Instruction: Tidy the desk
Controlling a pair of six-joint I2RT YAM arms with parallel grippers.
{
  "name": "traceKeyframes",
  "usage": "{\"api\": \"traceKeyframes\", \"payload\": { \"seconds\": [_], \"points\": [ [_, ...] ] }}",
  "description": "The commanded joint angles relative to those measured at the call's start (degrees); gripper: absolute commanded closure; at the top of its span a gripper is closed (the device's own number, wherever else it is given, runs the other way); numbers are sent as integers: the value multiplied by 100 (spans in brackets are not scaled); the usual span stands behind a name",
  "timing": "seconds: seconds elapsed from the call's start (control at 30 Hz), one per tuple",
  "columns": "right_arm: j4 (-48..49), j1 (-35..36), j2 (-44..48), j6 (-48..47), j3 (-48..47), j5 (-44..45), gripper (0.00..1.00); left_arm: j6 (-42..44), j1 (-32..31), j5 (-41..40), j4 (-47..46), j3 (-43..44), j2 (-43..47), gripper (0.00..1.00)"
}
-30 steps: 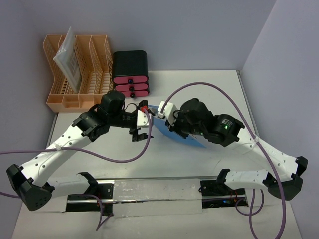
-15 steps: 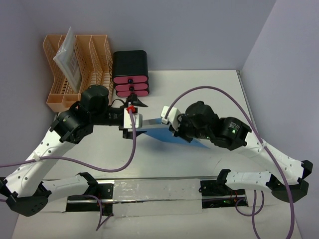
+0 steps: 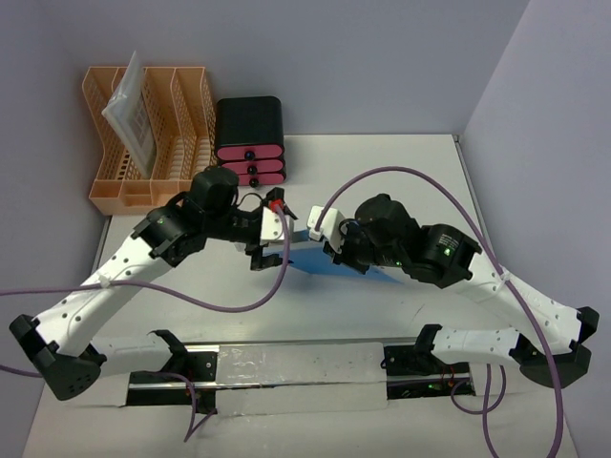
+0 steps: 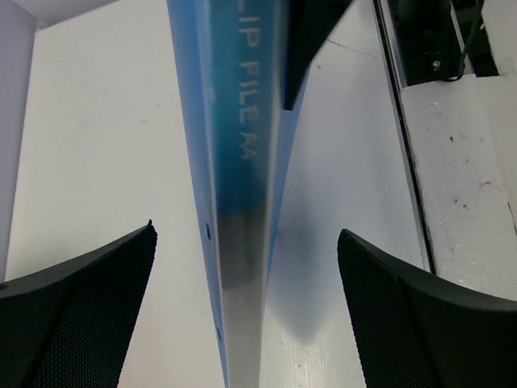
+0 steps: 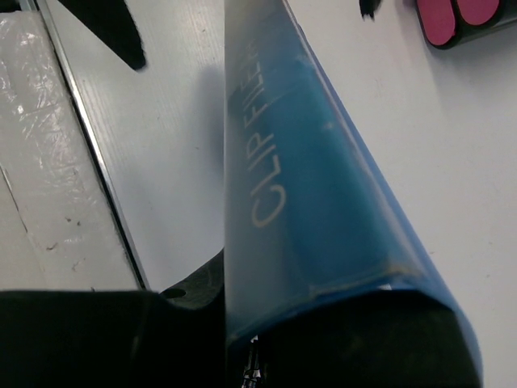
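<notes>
Desk surface point(image 3: 401, 162) is white with a grey rim and fills the workspace in front of both arm bases. Blue clip file point(image 3: 307, 258) sits over its middle, turned on edge, lettering "CLIP FILE" readable on the spine in both wrist views. Can't tell whether its lower edge touches the surface.

Right end effector point(image 3: 329, 250) is pinching one end of the file, one finger inside it and one outside. Left end effector point(image 3: 267, 256) is spread wide at the other end; the file spine runs between its fingers point(image 4: 97, 283), apart from both.

Back-left corner: peach file rack point(image 3: 153, 143) with a clear document sleeve point(image 3: 129, 110) leaning in it, and a black box with pink drawers point(image 3: 250, 138) just beside it on the right.
</notes>
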State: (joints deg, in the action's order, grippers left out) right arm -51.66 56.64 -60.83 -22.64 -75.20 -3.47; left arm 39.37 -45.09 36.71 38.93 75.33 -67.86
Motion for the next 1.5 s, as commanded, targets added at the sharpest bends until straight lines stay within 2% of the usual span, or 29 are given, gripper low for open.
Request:
{"api": "traceKeyframes", "payload": {
  "seconds": [0.0, 0.1, 0.13, 0.17, 0.2, 0.23, 0.27, 0.37, 0.43, 0.5, 0.53, 0.57, 0.67, 0.77, 0.83, 1.0, 1.13, 1.23, 1.37, 1.47],
  "points": [
    [516, 31, 255, -258, 57, -241, 100, -798, -315, -567, -1114, -97, -281, 1],
    [646, 31, 324, -361, 114, -328, 100, -1047, -400, -701, -1540, -325, -352, 4],
    [665, 31, 344, -390, 119, -338, 100, -1115, -396, -692, -1632, -370, -342, 7],
    [666, 31, 353, -408, 119, -339, 100, -1153, -395, -691, -1635, -387, -342, 16],
    [657, 31, 371, -417, 119, -356, 100, -1239, -395, -693, -1678, -378, -315, 48],
    [648, 31, 405, -425, 128, -356, 100, -1303, -395, -744, -1695, -351, -271, 85],
    [648, 31, 422, -417, 137, -347, 100, -1438, -395, -770, -1696, -309, -237, 99],
    [796, 31, 589, -399, 285, -242, 100, -1537, -395, -684, -1609, -299, -63, 100],
    [973, 31, 760, -358, 482, 105, 93, -1765, -395, -785, -1736, -392, 59, 100],
    [1305, 29, 928, -210, 612, 723, 63, -1934, -395, -1190, -1993, -588, 272, 100],
    [1366, 22, 1026, -86, 645, 1098, 52, -2023, -394, -1304, -2031, -619, 335, 100],
    [1562, 22, 1164, 142, 672, 1567, 43, -2092, -389, -1681, -2153, -720, 399, 100],
    [1860, 22, 1514, 552, 717, 2942, 27, -2278, -304, -2227, -2323, -797, 554, 100],
    [2167, 22, 2029, 987, 752, 3963, 23, -2539, -141, -2554, -2381, -548, 598, 100],
    [2347, 22, 2442, 1149, 837, 4129, 22, -2721, -52, -2736, -2404, -299, 623, 100],
    [2594, 22, 3157, 1253, 1285, 3734, 22, -2891, 235, -3201, -2206, 720, 609, 100],
    [2458, 14, 3210, 1218, 1400, 3680, 21, -2817, 572, -3661, -2053, 1353, 605, 100],
    [2485, 22, 3077, 1033, 1517, 3681, 21, -2742, 896, -4320, -2047, 2016, 565, 100],
    [2958, 14, 2826, 763, 1826, 3342, 21, -2422, 1570, -5428, -2911, 2215, 521, 100],
    [3388, 14, 2740, 545, 2053, 3155, 20, -2311, 2021, -5601, -3456, 2046, 448, 100]
  ]
}}
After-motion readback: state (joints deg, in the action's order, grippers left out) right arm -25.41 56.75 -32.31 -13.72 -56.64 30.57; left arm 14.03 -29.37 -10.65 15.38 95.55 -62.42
